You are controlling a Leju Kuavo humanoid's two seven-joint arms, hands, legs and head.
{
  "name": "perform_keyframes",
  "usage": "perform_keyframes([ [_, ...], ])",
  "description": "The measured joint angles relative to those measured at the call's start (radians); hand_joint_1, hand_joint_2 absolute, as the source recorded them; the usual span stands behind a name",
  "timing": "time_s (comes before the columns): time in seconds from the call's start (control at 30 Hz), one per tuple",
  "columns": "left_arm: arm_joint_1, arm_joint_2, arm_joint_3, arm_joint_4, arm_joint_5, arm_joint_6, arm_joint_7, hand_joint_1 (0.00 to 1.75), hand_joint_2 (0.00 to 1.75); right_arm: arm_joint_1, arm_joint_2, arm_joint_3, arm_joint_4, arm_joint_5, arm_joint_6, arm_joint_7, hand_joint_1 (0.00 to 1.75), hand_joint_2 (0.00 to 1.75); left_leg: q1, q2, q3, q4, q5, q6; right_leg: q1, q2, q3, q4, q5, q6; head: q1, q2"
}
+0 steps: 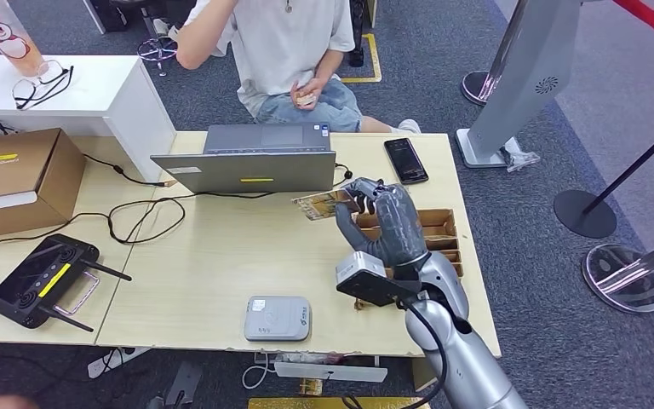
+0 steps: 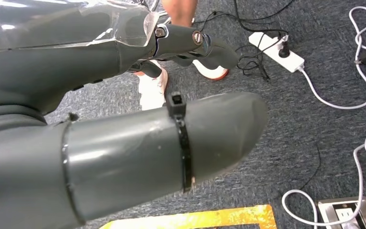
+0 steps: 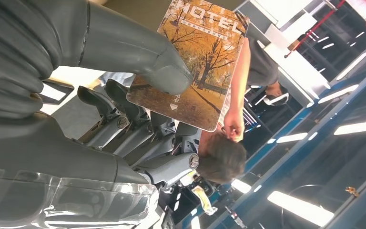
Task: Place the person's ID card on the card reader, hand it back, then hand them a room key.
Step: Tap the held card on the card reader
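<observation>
My right hand is raised over the right side of the table and pinches a room key card between thumb and fingers. The card pokes out toward the laptop. In the right wrist view the key card shows an autumn tree picture and the word HOTEL, with my thumb pressed on its face. The grey card reader lies at the table's near edge with nothing on it. A seated person across the table holds a small object in one hand. My left hand hangs over the floor, holding nothing.
A wooden card holder sits just behind my right hand. A laptop and a black phone lie toward the person. A cardboard box, a black controller and cables occupy the table's left. Stanchion bases stand on the carpet at right.
</observation>
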Motion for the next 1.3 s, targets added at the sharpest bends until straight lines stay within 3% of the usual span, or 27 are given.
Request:
perform_keyframes([
  [1.1,0.013,0.001,-0.03,0.0,-0.037,0.016,0.03,0.0,0.0,-0.041,-0.009,0.016,0.131,-0.061,-0.013,-0.028,1.75,1.75,0.0,0.0,0.0,0.0,0.0,0.0,0.0,0.0,0.0,0.0,0.0,0.0,0.0,0.0],
  [1.3,0.047,0.004,-0.025,0.0,0.014,0.034,-0.012,0.0,0.0,-0.044,-0.004,0.044,0.136,-0.057,0.002,-0.032,1.75,1.75,0.0,0.0,-0.001,0.0,0.0,0.0,0.0,0.0,0.0,0.0,0.0,0.0,0.0,0.0],
])
